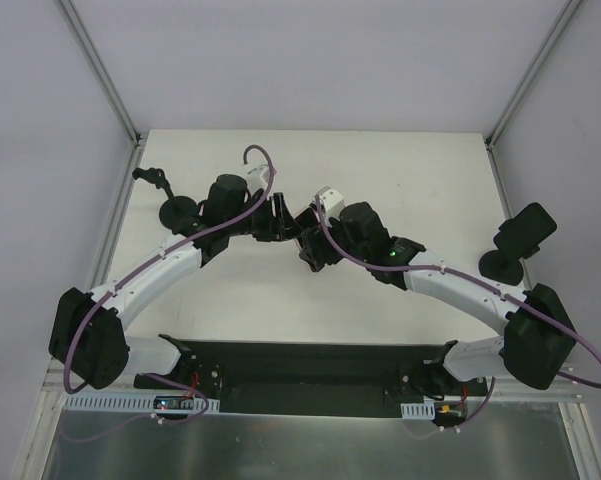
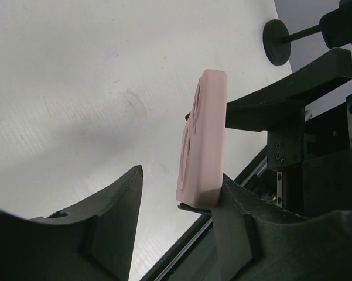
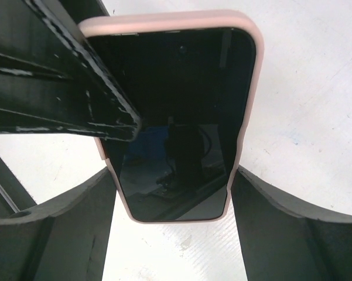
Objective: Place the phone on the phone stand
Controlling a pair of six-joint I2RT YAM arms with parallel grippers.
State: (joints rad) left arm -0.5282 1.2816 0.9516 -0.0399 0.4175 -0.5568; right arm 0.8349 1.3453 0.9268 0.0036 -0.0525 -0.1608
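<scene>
Right gripper (image 3: 174, 175) clasping pink-cased phone (image 3: 181, 76), left gripper (image 2: 181, 174) spread around it

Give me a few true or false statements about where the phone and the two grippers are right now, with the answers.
1. The phone has a pink case. True.
2. The phone lies flat on the table. False: it is held up off the table between the right gripper's fingers.
3. The phone's screen is lit. False: it is dark.
4. The left gripper has a finger on either side of the phone, with a clear gap on one side. True.
5. The phone sits on the stand. False: the stand is at the table's right edge, apart from the phone, which is near the middle.
</scene>
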